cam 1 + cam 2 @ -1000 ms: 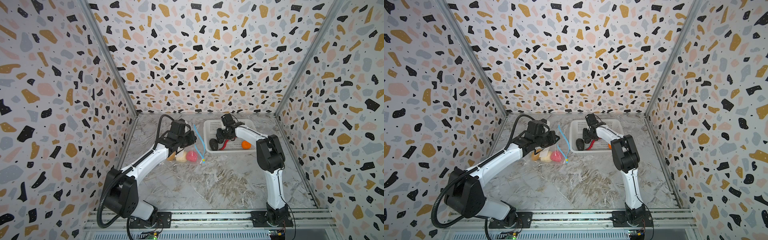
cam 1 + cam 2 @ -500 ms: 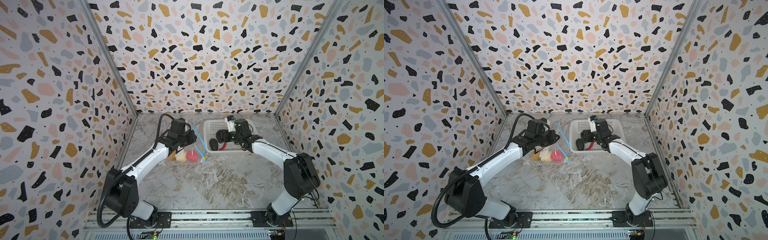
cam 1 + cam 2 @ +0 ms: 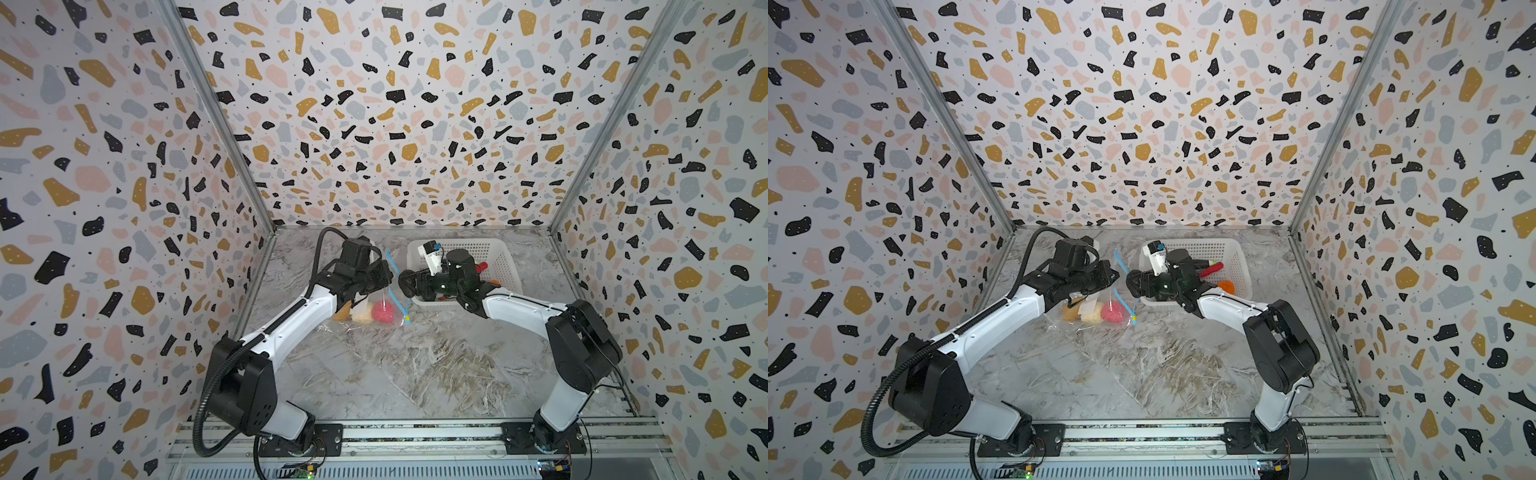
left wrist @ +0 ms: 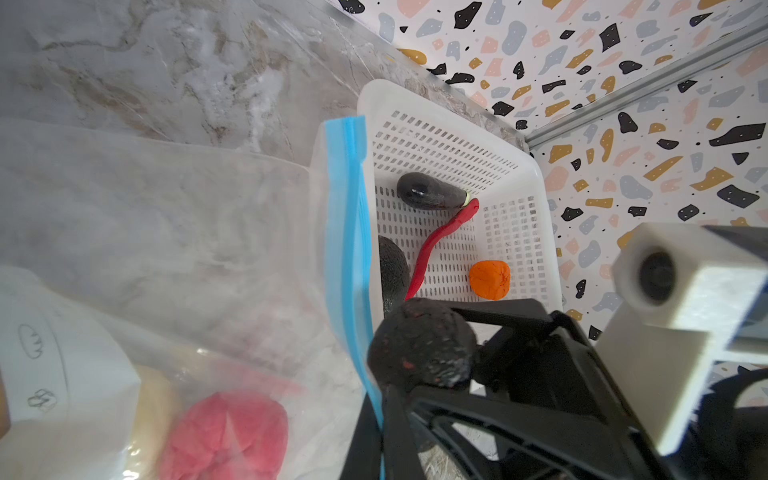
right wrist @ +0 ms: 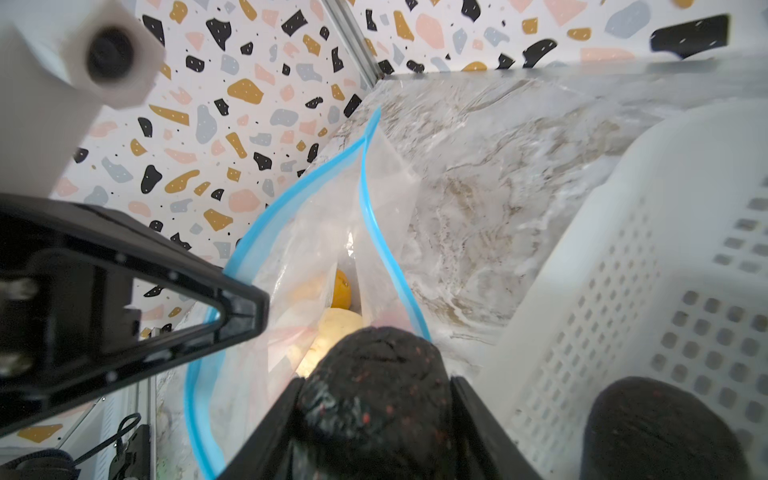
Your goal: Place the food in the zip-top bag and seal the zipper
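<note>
The clear zip-top bag [image 3: 376, 305] stands with its mouth open beside the basket. My left gripper [image 3: 386, 275] [image 4: 384, 436] is shut on the light-blue zipper [image 4: 347, 232] [image 5: 374, 232] and holds one lip up. Inside the bag lie a pink-red ball [image 3: 383, 311] [image 4: 226, 436], a cream ball [image 3: 1092, 312] [image 5: 340, 328] and a yellow-orange ball [image 5: 343, 291]. My right gripper [image 3: 409, 283] [image 5: 374, 399] is shut on a dark speckled ball [image 4: 422, 345] [image 5: 374, 374], right at the bag's mouth.
The white perforated basket [image 3: 500, 257] [image 4: 436, 137] stands just right of the bag. It holds a red chili [image 4: 432, 245], an orange ball [image 4: 489, 279], a dark eggplant-shaped piece [image 4: 428, 192] and another dark ball [image 5: 660, 428]. Patterned walls close in the back and sides.
My right arm has swung out of the basket and leftward, carrying the dark ball to the bag's mouth. The left gripper has kept hold of the zipper edge.
</note>
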